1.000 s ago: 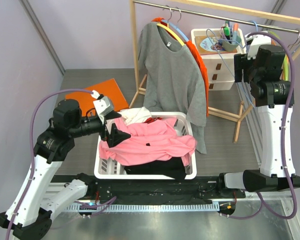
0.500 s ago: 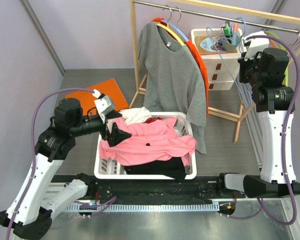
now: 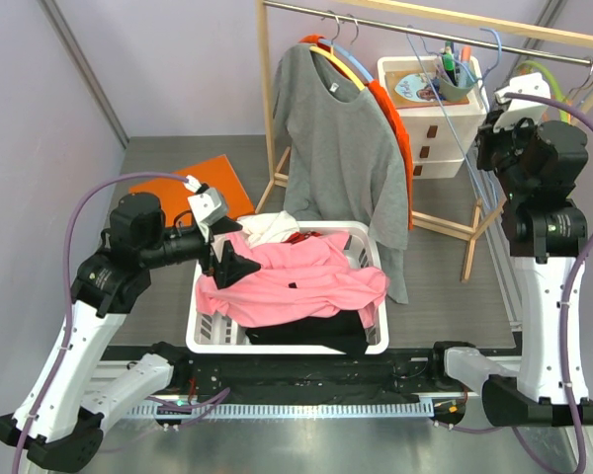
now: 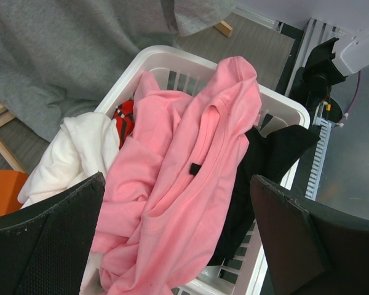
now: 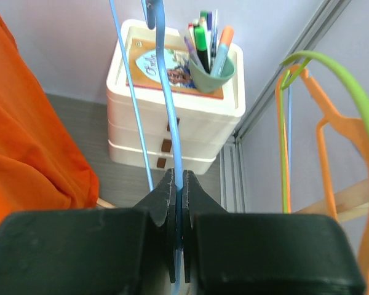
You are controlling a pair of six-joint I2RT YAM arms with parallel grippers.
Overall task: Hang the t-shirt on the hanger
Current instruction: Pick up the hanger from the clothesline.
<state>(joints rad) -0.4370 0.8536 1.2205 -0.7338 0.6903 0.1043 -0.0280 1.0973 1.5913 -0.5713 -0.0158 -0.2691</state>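
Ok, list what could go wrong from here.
1. The right fingers pinch only a thin wire of the hanger. It could slip or twist in the grip once it is moved.
2. The t-shirt lies bunched in the basket, draped over a white garment and a black garment. The open left fingers may catch those too, or take a fold that leaves the collar hard to find.

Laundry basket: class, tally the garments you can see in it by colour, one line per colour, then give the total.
pink t-shirt: 1
white garment: 1
red garment, with a black print: 1
black garment: 1
Total: 4
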